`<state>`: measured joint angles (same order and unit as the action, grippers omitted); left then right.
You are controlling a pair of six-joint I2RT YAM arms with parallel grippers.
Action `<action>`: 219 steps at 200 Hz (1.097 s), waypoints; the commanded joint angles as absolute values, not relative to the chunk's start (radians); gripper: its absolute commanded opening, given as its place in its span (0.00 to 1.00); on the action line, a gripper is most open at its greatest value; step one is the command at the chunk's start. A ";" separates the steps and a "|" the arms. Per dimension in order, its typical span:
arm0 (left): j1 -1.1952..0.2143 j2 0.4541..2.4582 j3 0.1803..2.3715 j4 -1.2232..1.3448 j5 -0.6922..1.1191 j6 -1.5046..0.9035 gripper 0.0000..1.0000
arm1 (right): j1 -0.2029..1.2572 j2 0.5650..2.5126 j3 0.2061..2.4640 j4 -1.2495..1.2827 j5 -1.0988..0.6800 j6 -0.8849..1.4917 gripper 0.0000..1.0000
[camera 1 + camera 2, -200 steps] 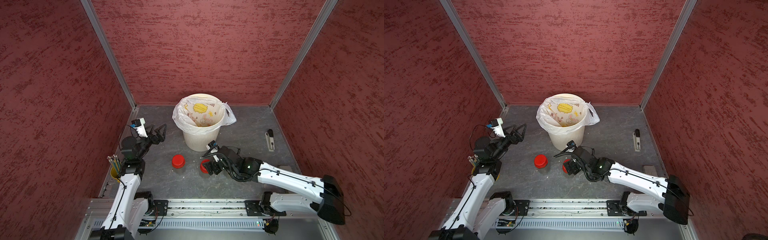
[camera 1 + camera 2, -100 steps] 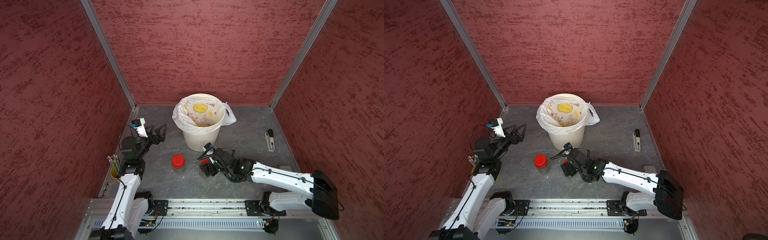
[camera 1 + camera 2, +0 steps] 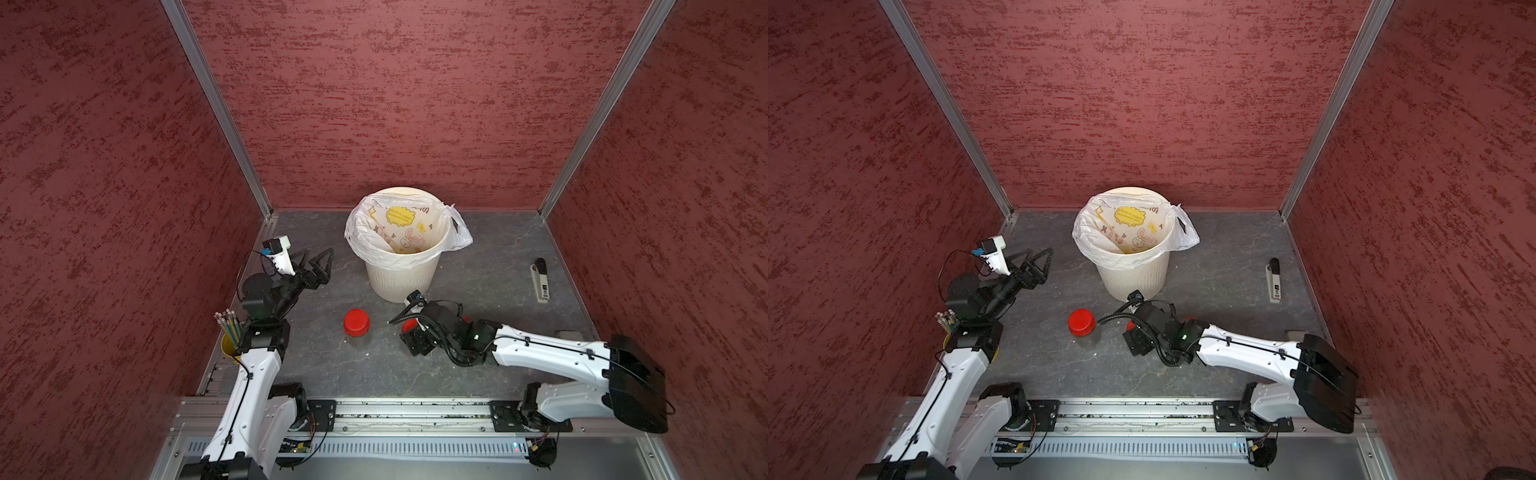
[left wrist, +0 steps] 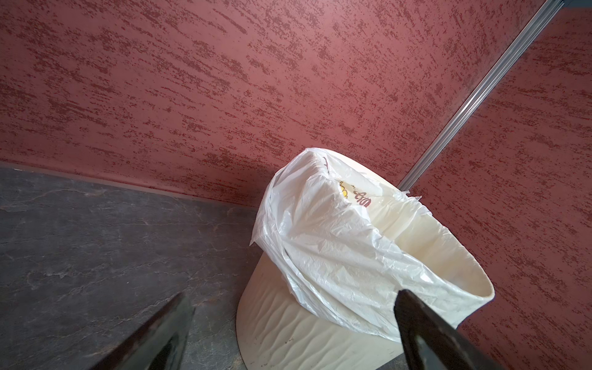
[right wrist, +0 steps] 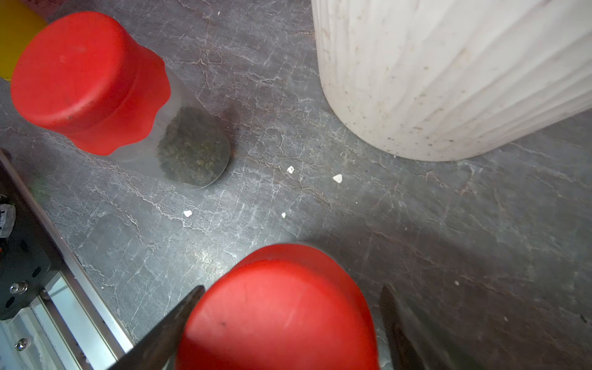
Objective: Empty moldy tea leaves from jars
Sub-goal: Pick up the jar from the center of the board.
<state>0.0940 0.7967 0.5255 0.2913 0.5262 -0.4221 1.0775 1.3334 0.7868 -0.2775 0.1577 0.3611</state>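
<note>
Straddling red-capped jar [image 5: 278,314] on desk [image 5: 320,208], near ribbed bin [image 5: 448,80]: my right fingers [image 5: 166,330], open, holding nothing yet. My left fingers [image 4: 160,333]: wide apart, empty. Jar judged light, rigid, smooth-walled, slippery; take hold at cap sides.

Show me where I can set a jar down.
Bare table: between the bin and the stapler, and along the front rail. Crowded in front of the bin: the free jar, the second jar and the right gripper astride it.
</note>
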 commanded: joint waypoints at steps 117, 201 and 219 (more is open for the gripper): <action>0.094 0.801 0.545 0.343 0.562 -0.420 1.00 | 1.095 1.333 0.769 -0.232 0.201 0.357 0.66; 0.067 0.843 0.561 0.432 0.848 -0.420 1.00 | 1.093 1.306 0.987 -0.421 0.270 0.323 0.59; 0.029 0.862 0.563 0.439 0.903 -0.396 1.00 | 1.080 1.298 1.047 -0.463 0.266 0.306 0.59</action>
<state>0.0719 0.8452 0.5335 0.3973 0.7719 -0.4213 1.0893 1.3323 0.9558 -0.3958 0.2264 0.3275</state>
